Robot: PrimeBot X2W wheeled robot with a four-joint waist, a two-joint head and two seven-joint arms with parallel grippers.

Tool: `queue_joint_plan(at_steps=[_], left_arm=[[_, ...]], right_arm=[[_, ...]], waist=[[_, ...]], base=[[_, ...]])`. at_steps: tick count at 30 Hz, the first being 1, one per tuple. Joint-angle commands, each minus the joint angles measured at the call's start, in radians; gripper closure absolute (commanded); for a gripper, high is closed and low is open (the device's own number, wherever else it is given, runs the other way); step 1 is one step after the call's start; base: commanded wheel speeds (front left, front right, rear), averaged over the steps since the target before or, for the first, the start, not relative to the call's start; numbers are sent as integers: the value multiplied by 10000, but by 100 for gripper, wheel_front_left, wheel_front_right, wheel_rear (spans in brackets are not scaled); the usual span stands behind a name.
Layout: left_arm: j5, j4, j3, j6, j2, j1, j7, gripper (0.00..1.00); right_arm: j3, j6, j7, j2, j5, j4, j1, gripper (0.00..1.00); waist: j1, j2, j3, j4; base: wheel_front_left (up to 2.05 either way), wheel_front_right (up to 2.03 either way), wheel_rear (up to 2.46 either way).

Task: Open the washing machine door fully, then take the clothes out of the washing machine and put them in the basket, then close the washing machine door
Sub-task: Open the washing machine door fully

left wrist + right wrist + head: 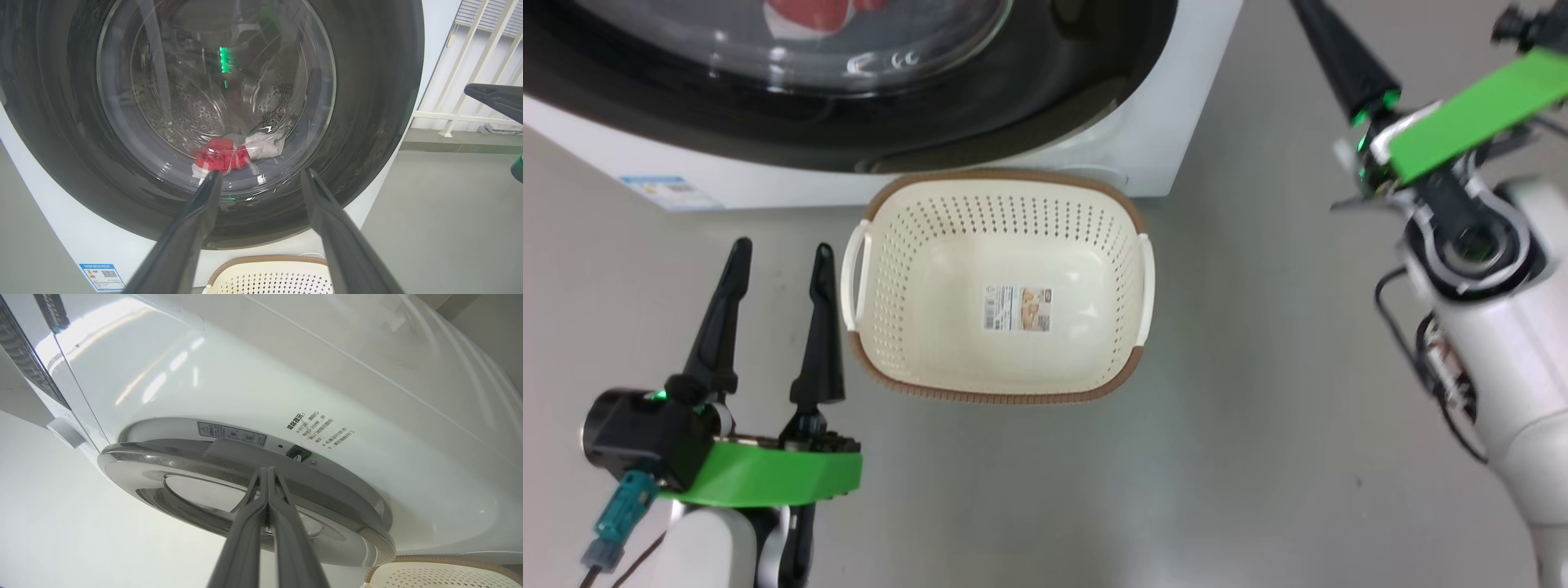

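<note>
Grey floor [1258,457], clothes [220,157] hazy behind washing machine door [376,102], basket [269,279] cropped

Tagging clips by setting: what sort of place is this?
Probably a laundry area: a white front-loading washing machine, red clothes inside it, a cream basket on the grey floor.

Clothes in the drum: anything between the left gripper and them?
Yes. The washing machine door covers the drum opening; the clothes lie behind its glass window, at the drum's bottom. The left gripper, open, points at that glass from outside. The door must swing open first.
</note>
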Motion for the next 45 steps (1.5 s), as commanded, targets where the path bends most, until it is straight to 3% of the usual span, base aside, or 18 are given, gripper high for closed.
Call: queue_joint_plan(at_steps=[1,16,45], left_arm=[[15,-277,278,-77,168,-158,-76,0],[-138,-213,-92,-80,168,-503,-76,0],[-330,-35,-574,-52,168,-748,-76,0]], right_arm=[[24,6,82,45,84,-268,-140,100],[-325,6,2478,36,937,455,-1835,100],[-1009,6,4077,244,595,1340,-3049,100]], waist=[[0,0,206,127],[0,0,990,680],[0,0,1526,1322]], base=[[0,0,0],[0,0,0],[0,0,0]])
